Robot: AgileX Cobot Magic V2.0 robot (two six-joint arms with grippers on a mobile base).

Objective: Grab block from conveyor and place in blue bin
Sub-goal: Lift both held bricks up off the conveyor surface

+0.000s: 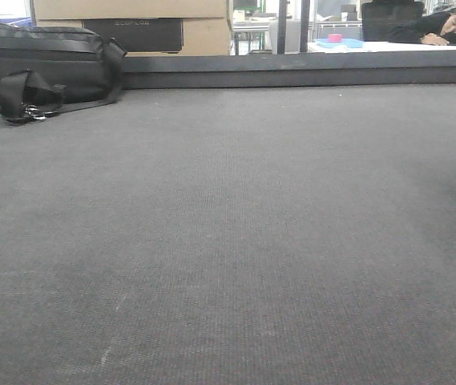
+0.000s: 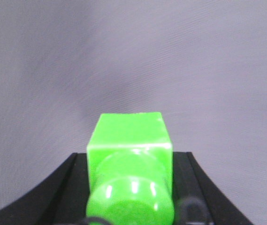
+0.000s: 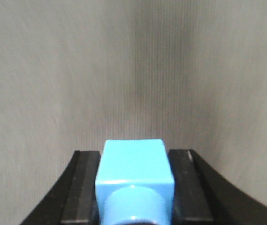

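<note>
The left tool (image 2: 131, 164) was closed on a green block (image 2: 129, 133), with the grey woven conveyor surface (image 2: 194, 70) beyond it. The right tool (image 3: 133, 166) gripped a blue block (image 3: 133, 157) between black fingers (image 3: 84, 187). In the front view, a black bag (image 1: 43, 68) lay at the conveyor's far left, before cardboard boxes (image 1: 131, 10).

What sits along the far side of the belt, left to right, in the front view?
Black bag → cardboard boxes → blue tray holding a pink thing → slumped person.
</note>
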